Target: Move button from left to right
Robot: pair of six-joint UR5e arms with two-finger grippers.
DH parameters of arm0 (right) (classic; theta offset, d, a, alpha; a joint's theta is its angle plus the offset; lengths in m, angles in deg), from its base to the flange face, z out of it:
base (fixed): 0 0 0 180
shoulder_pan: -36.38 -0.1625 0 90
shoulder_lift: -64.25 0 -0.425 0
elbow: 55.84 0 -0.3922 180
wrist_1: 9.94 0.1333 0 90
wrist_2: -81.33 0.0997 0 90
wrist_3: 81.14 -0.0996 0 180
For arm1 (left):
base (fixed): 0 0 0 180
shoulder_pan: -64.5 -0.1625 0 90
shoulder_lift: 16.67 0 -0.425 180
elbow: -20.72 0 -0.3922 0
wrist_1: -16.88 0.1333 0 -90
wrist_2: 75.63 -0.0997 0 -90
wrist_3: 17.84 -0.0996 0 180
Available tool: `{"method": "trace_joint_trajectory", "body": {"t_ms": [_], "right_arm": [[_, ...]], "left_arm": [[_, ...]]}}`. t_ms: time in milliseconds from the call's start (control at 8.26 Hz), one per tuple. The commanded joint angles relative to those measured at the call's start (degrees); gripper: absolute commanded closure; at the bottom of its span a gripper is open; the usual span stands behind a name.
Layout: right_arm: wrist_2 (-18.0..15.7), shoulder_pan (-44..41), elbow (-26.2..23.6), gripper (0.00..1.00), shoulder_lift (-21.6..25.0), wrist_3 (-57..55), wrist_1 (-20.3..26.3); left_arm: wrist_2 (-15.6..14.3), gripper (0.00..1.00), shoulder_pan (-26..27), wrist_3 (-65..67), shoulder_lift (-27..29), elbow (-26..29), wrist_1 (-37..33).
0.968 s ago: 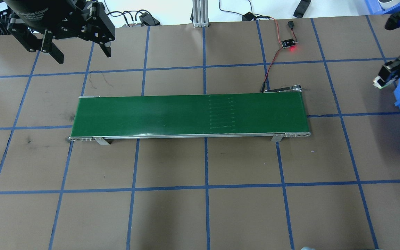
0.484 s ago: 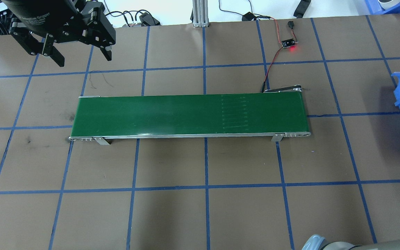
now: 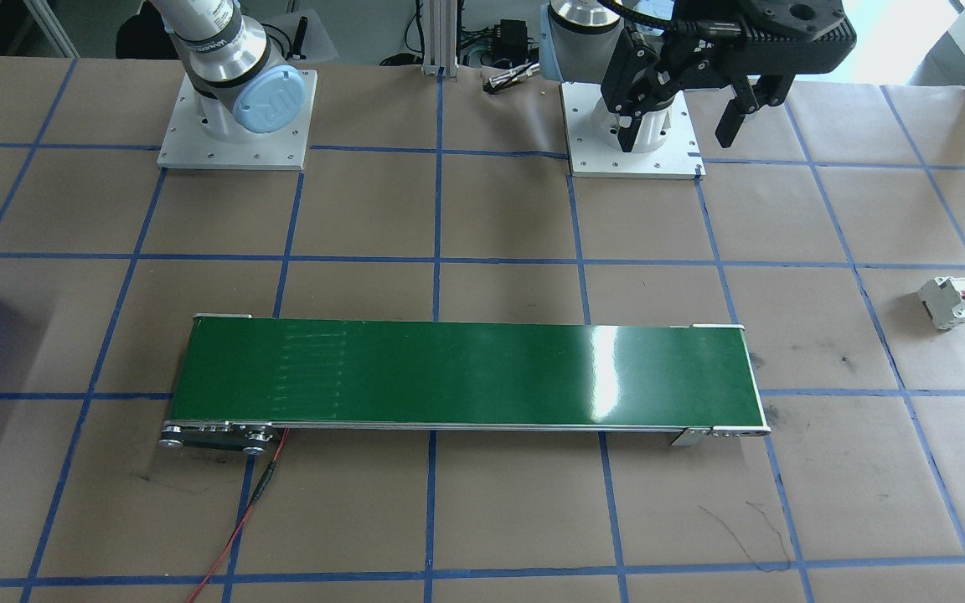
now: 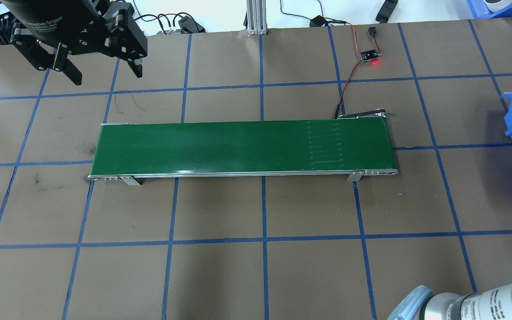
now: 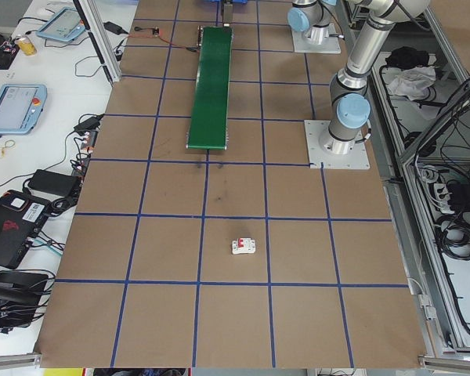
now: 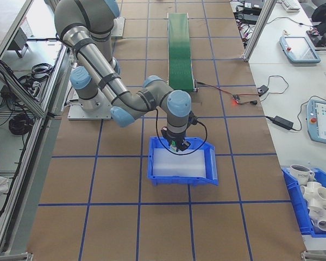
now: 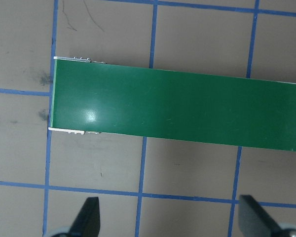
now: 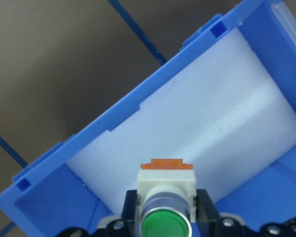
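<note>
Button [image 8: 166, 200] between right gripper [image 8: 166, 210] jaws, over blue bin [image 8: 113, 116].

Silver arm tubes with pale blue joint caps, white square base plates [image 3: 235, 138], black fingers [image 4: 69, 73].

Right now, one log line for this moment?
right gripper: shut on button, over blue bin | left gripper: open, empty | belt: bare
</note>
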Motion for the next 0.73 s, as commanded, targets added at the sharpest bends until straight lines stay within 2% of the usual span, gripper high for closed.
{"method": "trace_joint_trajectory", "body": {"t_ms": [0, 121, 242, 605], "right_arm": [[-2.25, 1.14, -0.13, 0.5, -6.54, 16.75, -6.84], [-2.18, 1.14, -0.39, 0.39, -7.95, 21.93, -8.95], [-2.09, 1.14, -0.74, 0.37, -8.49, 25.72, -11.32], [-1.74, 1.14, -0.74, 0.35, -8.67, 25.67, -10.99]], "left_arm": [[0.0, 0.0, 0.0, 0.19, 0.02, 0.01, 0.02], [0.0, 0.0, 0.0, 0.19, 0.02, 0.01, 0.02], [0.0, 0.0, 0.0, 0.19, 0.02, 0.01, 0.02], [0.0, 0.0, 0.0, 0.1, -0.07, 0.1, 0.02]]}}
